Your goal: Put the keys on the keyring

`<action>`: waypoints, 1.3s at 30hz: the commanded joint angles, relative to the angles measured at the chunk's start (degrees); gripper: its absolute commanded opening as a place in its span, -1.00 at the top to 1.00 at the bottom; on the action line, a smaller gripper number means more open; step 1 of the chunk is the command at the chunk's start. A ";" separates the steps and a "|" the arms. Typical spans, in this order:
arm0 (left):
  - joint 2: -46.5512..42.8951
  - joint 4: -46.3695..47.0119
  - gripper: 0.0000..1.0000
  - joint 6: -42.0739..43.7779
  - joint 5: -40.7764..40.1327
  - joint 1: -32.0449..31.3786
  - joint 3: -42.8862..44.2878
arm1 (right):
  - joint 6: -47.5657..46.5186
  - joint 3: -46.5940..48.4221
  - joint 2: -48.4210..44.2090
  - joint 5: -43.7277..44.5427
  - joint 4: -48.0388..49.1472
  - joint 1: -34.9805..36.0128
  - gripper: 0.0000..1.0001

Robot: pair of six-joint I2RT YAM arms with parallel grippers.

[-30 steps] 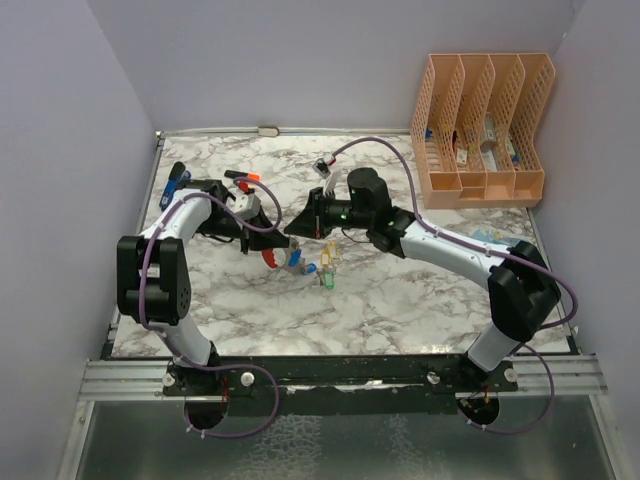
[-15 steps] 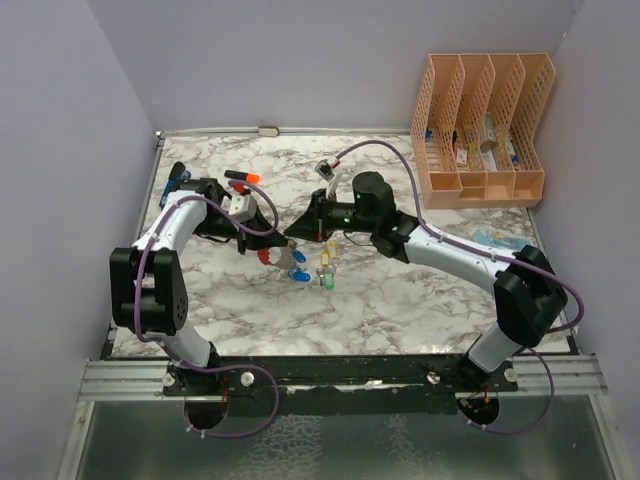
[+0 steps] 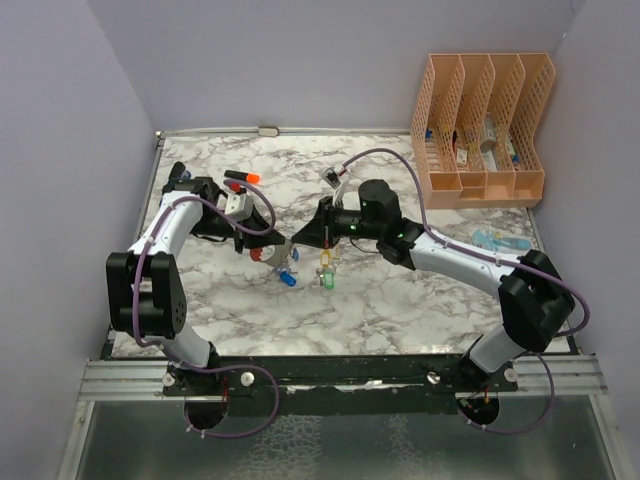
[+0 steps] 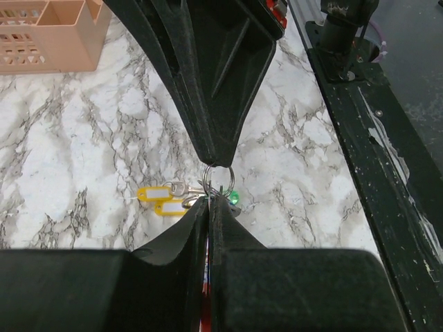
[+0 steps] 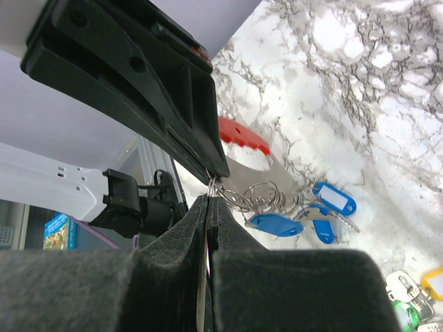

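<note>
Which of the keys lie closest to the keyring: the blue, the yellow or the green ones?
The blue keys: they bunch right beside the keyring, while the yellow keys and the green key lie apart from it.

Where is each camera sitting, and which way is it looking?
Top: above and behind the arms, looking down at the table; both arms show whole.
Left wrist: on the left arm, looking along its own shut fingers at the right gripper, with yellow keys beyond.
Right wrist: on the right arm, looking along its own fingers at the left gripper, keyring and blue keys.
Shared: both wrist views show the two gripper tips meeting.
</note>
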 commanded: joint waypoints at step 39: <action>-8.50 -1.47 1.00 0.30 5.59 0.63 -0.62 | -21.21 -18.54 -3.04 -8.34 30.43 0.35 0.03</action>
